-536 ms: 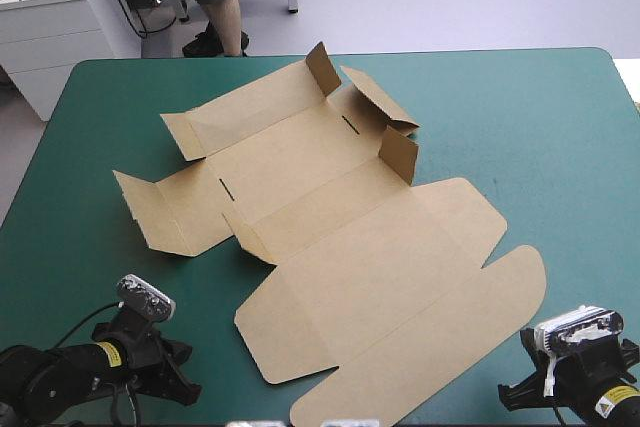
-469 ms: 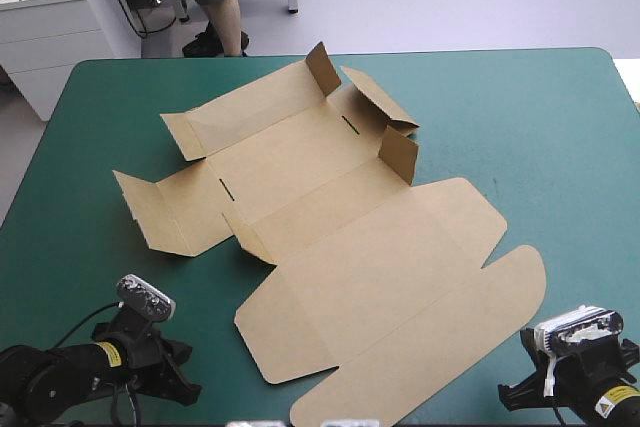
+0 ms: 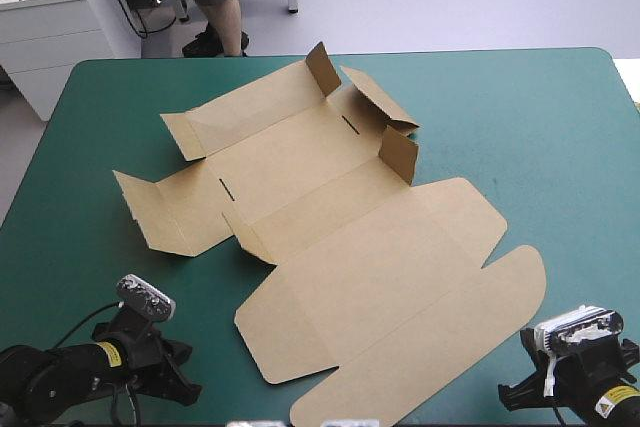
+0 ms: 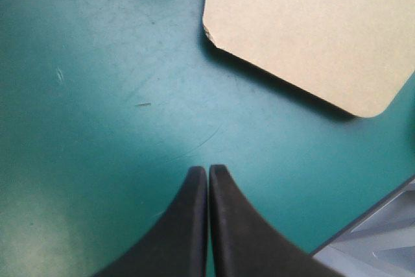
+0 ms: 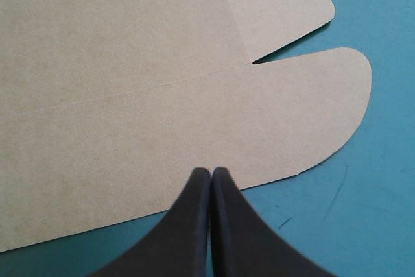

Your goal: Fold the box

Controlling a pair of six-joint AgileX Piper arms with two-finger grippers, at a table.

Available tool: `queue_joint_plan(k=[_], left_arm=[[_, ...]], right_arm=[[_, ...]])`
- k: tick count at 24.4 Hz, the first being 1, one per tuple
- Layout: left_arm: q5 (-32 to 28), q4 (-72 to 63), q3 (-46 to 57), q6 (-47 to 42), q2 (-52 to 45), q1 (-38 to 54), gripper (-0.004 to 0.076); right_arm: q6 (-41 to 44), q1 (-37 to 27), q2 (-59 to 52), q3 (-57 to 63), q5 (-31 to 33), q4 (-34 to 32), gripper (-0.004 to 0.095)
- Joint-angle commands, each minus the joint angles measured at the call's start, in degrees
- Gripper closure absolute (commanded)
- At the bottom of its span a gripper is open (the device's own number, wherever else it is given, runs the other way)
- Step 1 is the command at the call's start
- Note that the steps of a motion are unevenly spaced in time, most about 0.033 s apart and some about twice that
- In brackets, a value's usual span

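The teal-green cover (image 3: 540, 127) spans the table; on it, from the far left toward the near right, lies the brown box (image 3: 340, 237), an unfolded cut sheet, mostly flat, with small flaps raised at its far end and rounded lid panels flat nearest the robot. The left gripper (image 4: 208, 170), by the near left corner, has its black fingers pressed together, empty, a rounded board corner ahead and apart; the right gripper (image 5: 211, 172), by the near right corner, is likewise closed and empty, its tip at the lid flap's edge.
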Motion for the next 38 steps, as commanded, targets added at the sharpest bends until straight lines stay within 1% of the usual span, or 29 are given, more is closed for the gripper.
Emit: queue_joint_plan(k=[1,9,11,14,17,19,20,21,22,24,28,30,34,38], left_arm=[[-2.18,-1.48,-1.40,0.03,-0.06,-0.02,0.0732],[-2.18,-1.48,-1.40,0.03,-0.06,-0.02,0.0732],[-2.18,-1.48,-1.40,0.03,-0.06,-0.02,0.0732],[-2.18,-1.48,-1.40,0.03,-0.06,-0.02,0.0732],[-2.18,-1.48,-1.40,0.03,-0.06,-0.02,0.0732],[-2.18,-1.48,-1.40,0.03,-0.06,-0.02,0.0732],[-2.18,-1.48,-1.40,0.03,-0.06,-0.02,0.0732],[-2.18,-1.48,-1.40,0.03,-0.06,-0.02,0.0732],[-2.18,-1.48,-1.40,0.03,-0.06,-0.02,0.0732],[-2.18,-1.48,-1.40,0.03,-0.06,-0.02,0.0732],[-2.18,-1.48,-1.40,0.03,-0.06,-0.02,0.0732],[-2.18,-1.48,-1.40,0.03,-0.06,-0.02,0.0732],[-2.18,-1.37,-1.40,0.03,-0.06,-0.02,0.0732],[-2.29,-1.37,-1.40,0.03,-0.06,-0.02,0.0732]], right_arm=[[-0.45,0.07,0.52,-1.33,-2.94,0.42,0.0927],[-0.45,0.07,0.52,-1.33,-2.94,0.42,0.0922],[-0.45,0.07,0.52,-1.33,-2.94,0.42,0.0907],[-0.45,0.07,0.52,-1.33,-2.94,0.42,0.0838],[-0.45,0.07,0.52,-1.33,-2.94,0.42,0.0706],[-0.45,0.07,0.52,-1.33,-2.94,0.42,0.0586],[-0.45,0.07,0.52,-1.33,-2.71,0.42,0.0458],[-0.45,0.07,0.52,-1.33,-2.55,0.42,0.0412],[-0.45,0.07,0.52,-1.33,-2.02,0.42,0.0327],[-0.73,0.07,0.52,-2.11,-0.83,0.29,0.0283],[-1.01,0.07,0.87,-7.02,-0.37,0.22,0.0282],[-0.86,0.07,3.08,-10.35,0.35,0.22,0.0283],[-0.77,0.07,14.16,-18.34,3.74,0.22,0.0283],[-1.26,0.07,24.56,-25.86,4.18,0.22,0.0282]])
